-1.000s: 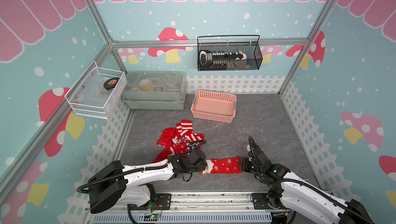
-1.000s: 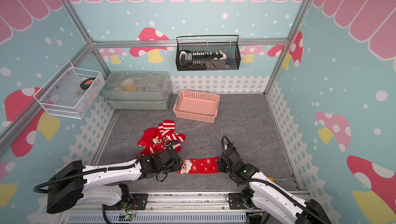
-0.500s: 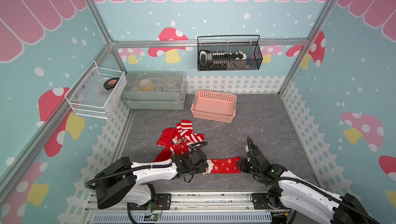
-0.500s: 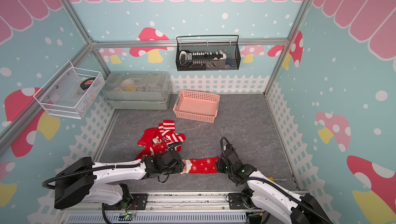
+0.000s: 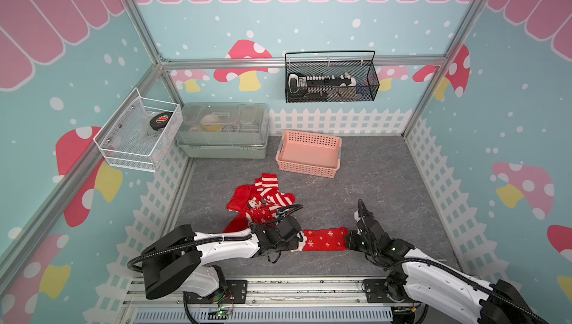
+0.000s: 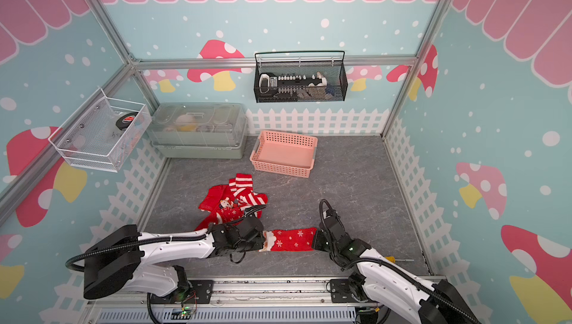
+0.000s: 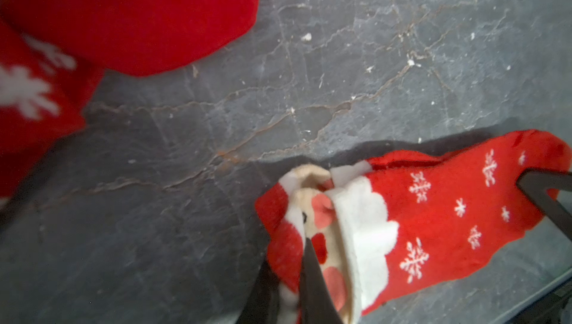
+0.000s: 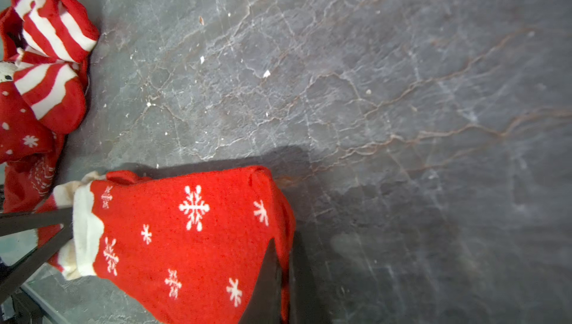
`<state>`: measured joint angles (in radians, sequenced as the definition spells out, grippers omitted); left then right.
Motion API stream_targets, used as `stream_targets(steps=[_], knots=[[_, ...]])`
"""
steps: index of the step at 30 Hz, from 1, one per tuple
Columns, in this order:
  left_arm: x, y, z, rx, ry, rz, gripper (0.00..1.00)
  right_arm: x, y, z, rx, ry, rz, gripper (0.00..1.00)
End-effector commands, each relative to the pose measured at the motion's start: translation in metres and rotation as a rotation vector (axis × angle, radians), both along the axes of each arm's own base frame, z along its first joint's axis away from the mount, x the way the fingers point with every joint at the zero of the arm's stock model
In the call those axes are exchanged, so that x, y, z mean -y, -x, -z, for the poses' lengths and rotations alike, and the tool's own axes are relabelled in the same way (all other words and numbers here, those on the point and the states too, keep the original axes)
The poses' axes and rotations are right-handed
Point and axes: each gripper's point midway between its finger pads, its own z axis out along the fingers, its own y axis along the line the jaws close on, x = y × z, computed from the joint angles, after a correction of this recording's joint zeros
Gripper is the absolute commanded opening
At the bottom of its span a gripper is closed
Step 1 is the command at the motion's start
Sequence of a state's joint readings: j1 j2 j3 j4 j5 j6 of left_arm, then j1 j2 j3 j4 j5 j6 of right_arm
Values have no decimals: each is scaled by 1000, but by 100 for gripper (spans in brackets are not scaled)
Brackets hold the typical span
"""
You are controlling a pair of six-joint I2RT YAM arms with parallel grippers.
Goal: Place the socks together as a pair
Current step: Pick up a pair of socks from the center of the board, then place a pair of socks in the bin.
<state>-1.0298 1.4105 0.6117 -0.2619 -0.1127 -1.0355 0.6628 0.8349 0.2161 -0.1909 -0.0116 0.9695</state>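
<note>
Left gripper (image 5: 299, 243), right gripper (image 5: 347, 240) on sock (image 5: 323, 240)

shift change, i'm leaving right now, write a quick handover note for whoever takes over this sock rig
Left end effector: shut on the Santa-face end of the snowflake sock.
Right end effector: shut on that sock's other end, so it is stretched between the two.
Other socks: in a heap just beyond the left end effector, striped ones on top, with a second snowflake sock among them.
Done: one sock is apart from the heap, gripped at both ends.
Left: lay it flat, then probably fetch the second snowflake sock and set it alongside. No pair yet.
</note>
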Motion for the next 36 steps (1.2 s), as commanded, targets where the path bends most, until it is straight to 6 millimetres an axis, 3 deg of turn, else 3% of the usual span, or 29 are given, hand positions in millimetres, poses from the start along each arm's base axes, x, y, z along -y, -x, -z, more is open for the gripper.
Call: stream_targets(steps=[1, 2, 11, 16, 25, 36], knots=[[-1, -2, -12, 18, -24, 22, 5, 4, 3, -1, 1, 22, -5, 0], [0, -3, -17, 26, -24, 26, 4, -1, -5, -16, 35, 6, -5, 0], [4, -15, -64, 115, -22, 70, 0, -9, -26, -73, 186, -31, -13, 0], [0, -23, -79, 134, -37, 73, 0, -10, -35, -96, 237, -12, -18, 0], [-10, -59, -112, 180, -3, 28, 0, -6, -62, -137, 368, 65, 16, 0], [-24, -99, -163, 258, 35, 7, 0, -31, -105, -182, 474, 100, -6, 0]])
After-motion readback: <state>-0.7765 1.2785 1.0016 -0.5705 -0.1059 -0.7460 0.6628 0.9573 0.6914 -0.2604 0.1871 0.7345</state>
